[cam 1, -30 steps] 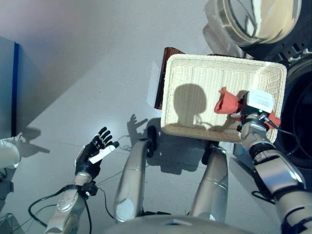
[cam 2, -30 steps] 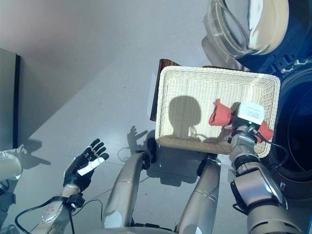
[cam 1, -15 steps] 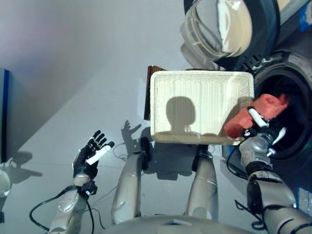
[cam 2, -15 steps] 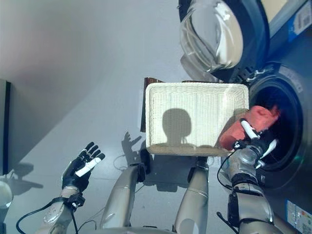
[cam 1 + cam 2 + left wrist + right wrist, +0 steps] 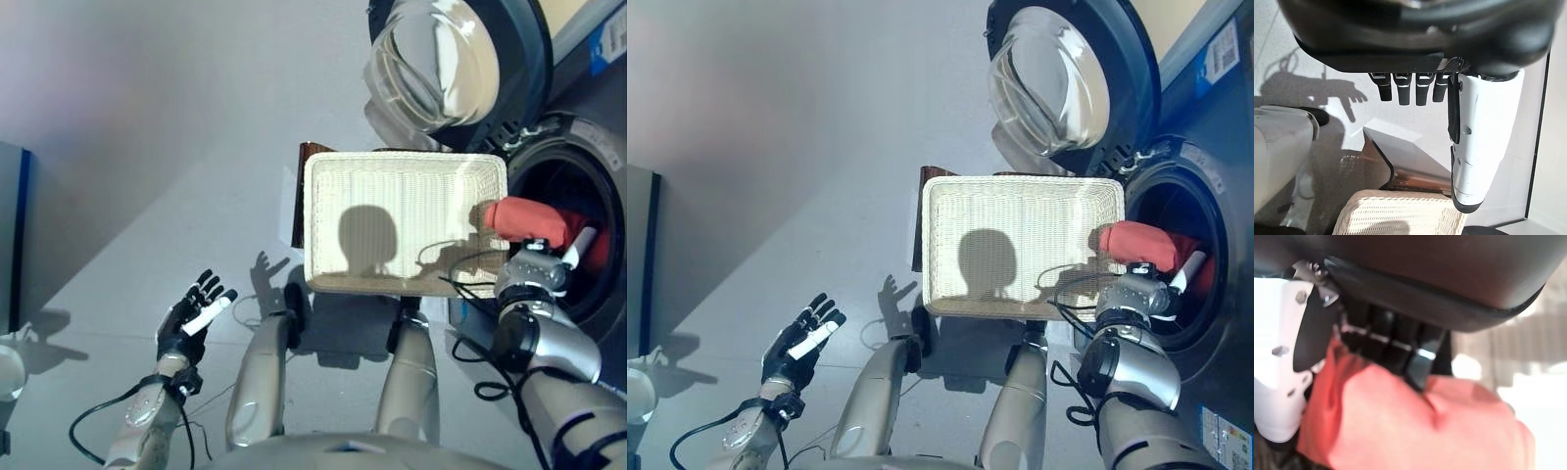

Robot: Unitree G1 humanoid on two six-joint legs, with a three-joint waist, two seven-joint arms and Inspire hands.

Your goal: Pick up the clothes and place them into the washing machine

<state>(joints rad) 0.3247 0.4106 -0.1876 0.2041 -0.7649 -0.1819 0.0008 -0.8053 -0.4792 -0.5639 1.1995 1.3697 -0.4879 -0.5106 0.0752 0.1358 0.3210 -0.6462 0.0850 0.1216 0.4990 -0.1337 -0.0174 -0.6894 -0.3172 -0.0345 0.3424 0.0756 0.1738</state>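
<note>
My right hand [image 5: 542, 264] is shut on a red cloth [image 5: 529, 220] and holds it at the mouth of the washing machine drum [image 5: 578, 245], just right of the wicker basket [image 5: 406, 191]. In the right wrist view the fingers [image 5: 1400, 350] curl over the red cloth [image 5: 1415, 431]. The basket rests on a dark brown box [image 5: 299, 196] and holds no clothes. My left hand [image 5: 191, 318] is open and empty, low at the left above the floor; its straight fingers [image 5: 1405, 88] show in the left wrist view.
The machine's round glass door [image 5: 441, 59] stands open behind the basket. A dark blue-edged panel [image 5: 15, 235] stands at the far left. Grey floor [image 5: 147, 127] lies to the left of the basket.
My right hand has carried the red cloth further right, from the basket's right edge to the drum's mouth. The left hand has hardly moved.
</note>
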